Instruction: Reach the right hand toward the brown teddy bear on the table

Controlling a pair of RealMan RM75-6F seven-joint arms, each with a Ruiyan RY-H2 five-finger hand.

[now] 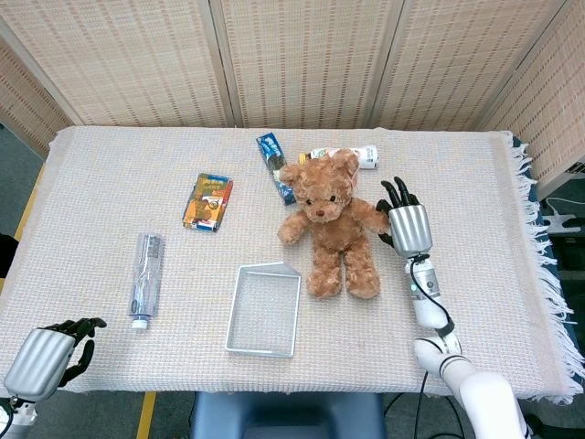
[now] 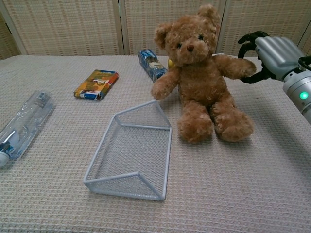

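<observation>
The brown teddy bear [image 1: 329, 219] [image 2: 201, 77] sits upright in the middle of the table, leaning a little toward the left of the views. My right hand [image 1: 409, 227] [image 2: 272, 53] is beside it on the right. Its fingers are curved and spread around the end of the bear's outstretched arm, touching the paw without closing on it. My left hand [image 1: 46, 355] hovers above the table's near left corner, fingers curled in, holding nothing.
A wire mesh basket [image 1: 265, 309] [image 2: 131, 155] lies in front of the bear. A clear bottle [image 1: 145, 277] lies at the left, a colourful box [image 1: 207, 201] further back. A blue packet [image 1: 274, 165] and a white tube [image 1: 352, 155] lie behind the bear.
</observation>
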